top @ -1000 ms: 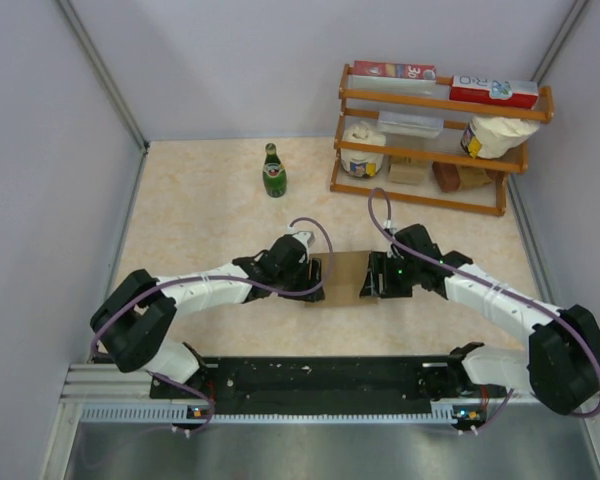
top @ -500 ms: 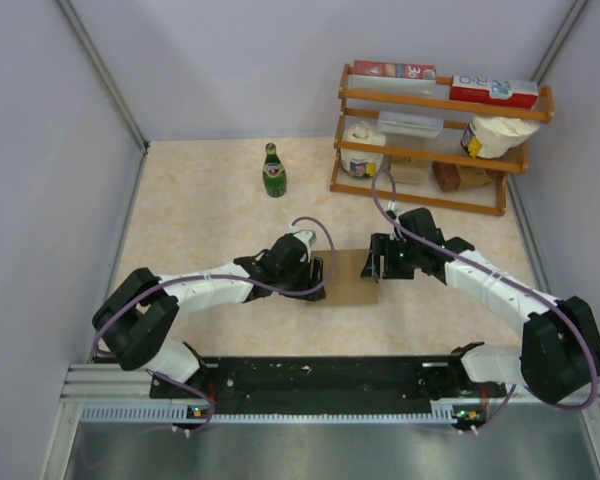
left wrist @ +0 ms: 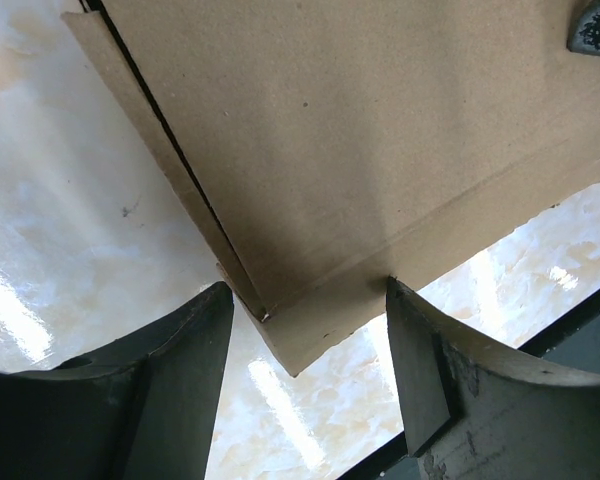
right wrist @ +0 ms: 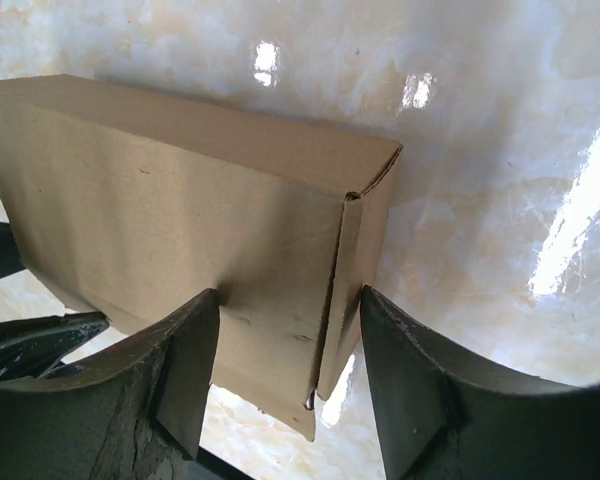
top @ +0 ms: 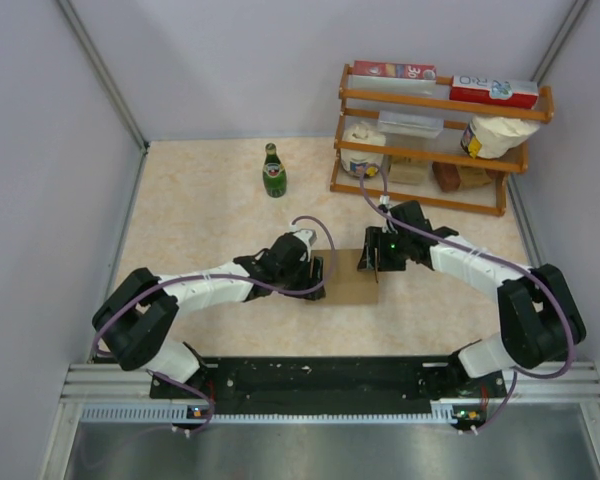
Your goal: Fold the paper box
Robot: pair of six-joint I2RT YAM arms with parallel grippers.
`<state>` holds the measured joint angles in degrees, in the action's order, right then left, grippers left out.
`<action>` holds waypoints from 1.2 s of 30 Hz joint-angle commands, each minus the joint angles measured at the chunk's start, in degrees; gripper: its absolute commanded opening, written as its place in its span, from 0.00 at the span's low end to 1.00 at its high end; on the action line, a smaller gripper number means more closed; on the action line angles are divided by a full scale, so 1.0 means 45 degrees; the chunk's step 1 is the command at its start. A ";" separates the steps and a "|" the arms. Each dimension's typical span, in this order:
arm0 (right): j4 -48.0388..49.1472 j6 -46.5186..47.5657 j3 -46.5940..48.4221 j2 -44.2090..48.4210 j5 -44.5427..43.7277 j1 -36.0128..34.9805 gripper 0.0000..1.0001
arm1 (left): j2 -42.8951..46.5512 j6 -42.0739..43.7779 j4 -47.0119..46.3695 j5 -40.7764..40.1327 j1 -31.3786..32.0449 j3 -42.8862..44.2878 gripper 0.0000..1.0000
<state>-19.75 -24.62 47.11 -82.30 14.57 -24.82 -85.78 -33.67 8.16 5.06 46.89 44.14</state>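
The paper box [top: 348, 286] is plain brown cardboard, lying on the marbled table between my two arms. My left gripper [top: 317, 275] is at its left end. In the left wrist view the box [left wrist: 360, 150] fills the top, and one corner pokes down between the open jaws of the left gripper [left wrist: 308, 290]; the right fingertip [left wrist: 405, 310] touches the box's edge. My right gripper [top: 372, 262] is at the far right corner. In the right wrist view its open jaws [right wrist: 290, 296] straddle the end of the box [right wrist: 160, 200], where a side flap stands slightly ajar.
A green bottle [top: 273, 172] stands at the back of the table. A wooden rack [top: 420, 197] at the back right holds printed cartons, bags and small packs. Walls close in on three sides. A black rail [top: 320, 378] runs along the near edge.
My right arm has swung towards the back, taking its gripper from the box's right edge to its far right corner, jaws slightly narrower. The left arm has stayed put.
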 commanded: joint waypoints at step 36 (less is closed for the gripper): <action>0.0287 -0.0700 0.0781 -0.0851 0.0493 0.0320 0.59 | 0.0742 -0.0017 0.1019 0.0203 -0.0011 0.0679 0.71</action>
<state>-19.11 -27.11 48.58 -86.02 15.49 -24.18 -82.02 -33.01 14.22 4.89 46.87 46.17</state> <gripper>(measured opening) 0.591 0.718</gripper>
